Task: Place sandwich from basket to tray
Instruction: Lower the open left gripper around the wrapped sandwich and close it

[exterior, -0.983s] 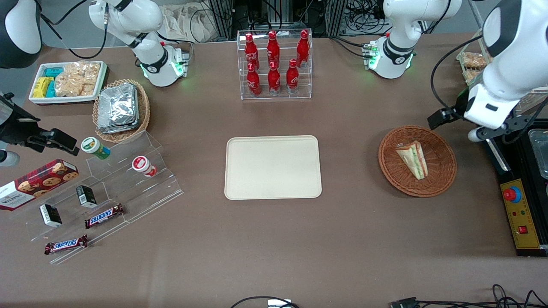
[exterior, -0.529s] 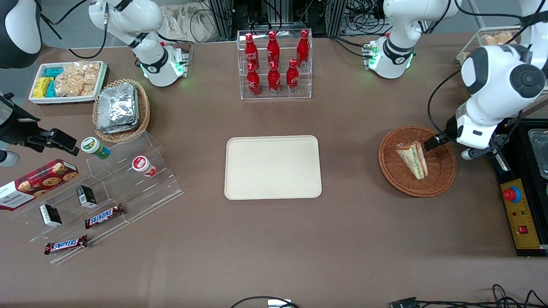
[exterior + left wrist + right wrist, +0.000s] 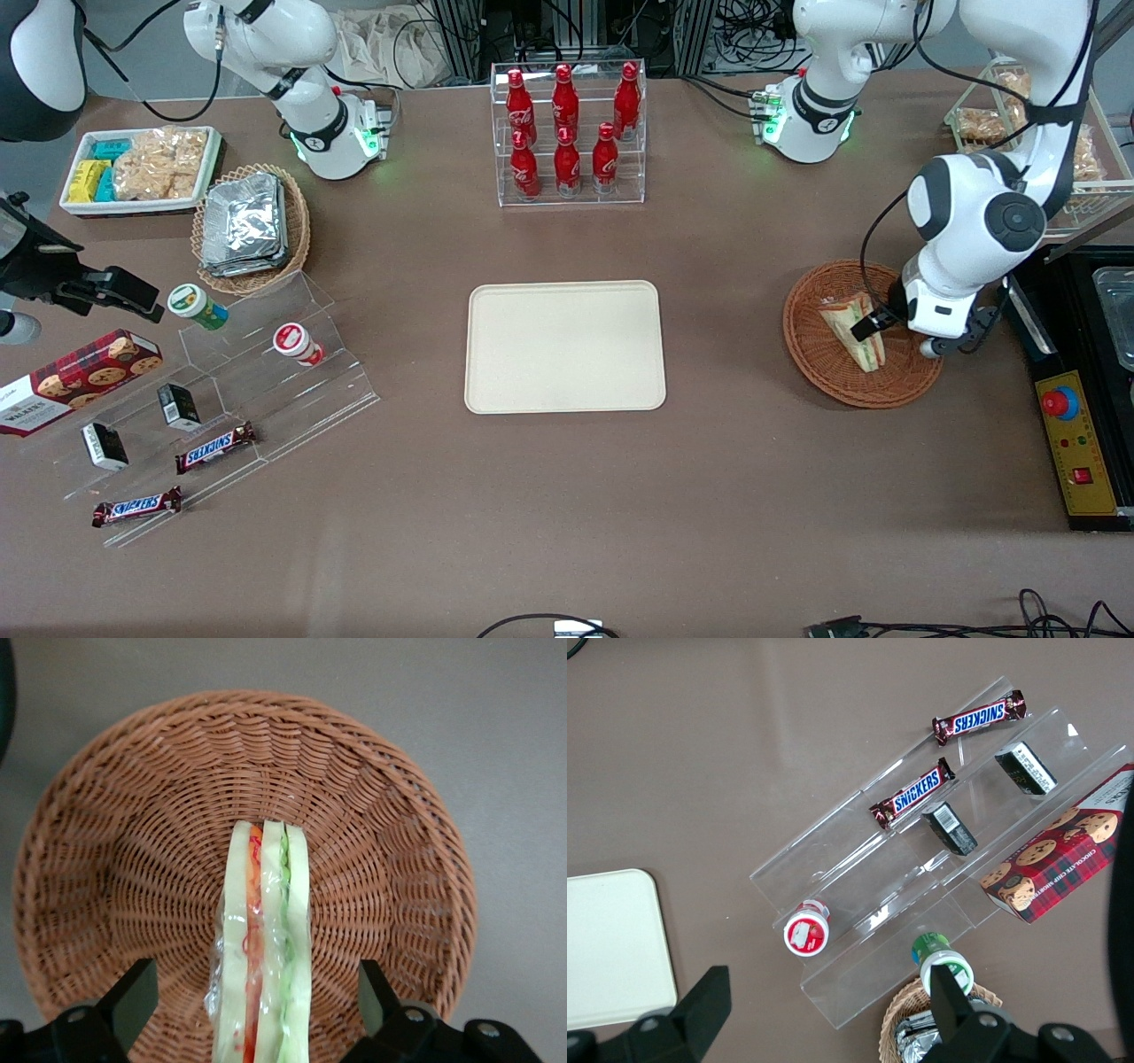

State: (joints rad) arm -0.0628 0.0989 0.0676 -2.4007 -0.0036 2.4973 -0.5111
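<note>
Front view: the reddish-brown wicker basket (image 3: 862, 333) sits on the brown surface (image 3: 567, 496) toward the working arm's end. The sandwich (image 3: 851, 330) lies inside it, a pale wedge with its layered cut edge facing the working arm's end. The tool (image 3: 873, 322) hangs directly over the sandwich, within the basket's rim, with one dark finger (image 3: 866, 324) showing against the bread. Contact cannot be confirmed from this view. The cream tray (image 3: 565, 346) lies flat at mid-surface, well apart from the basket and bare. A clear rack of red bottles (image 3: 567, 133) stands farther from the camera than the tray.

Left wrist view: the basket (image 3: 133, 859) fills most of the picture. The sandwich (image 3: 261, 939) stands on edge in the basket's middle, wrapped in clear film, with orange-red and green filling between pale bread slices. The tool (image 3: 259, 1003) is spread wide, one finger (image 3: 133, 997) on each side of the sandwich with a clear gap to the bread on both sides. Nothing is gripped.

Right wrist view: a corner of the tray (image 3: 611, 948) shows beside a clear stepped stand (image 3: 921, 895) carrying chocolate bars and small cups.
</note>
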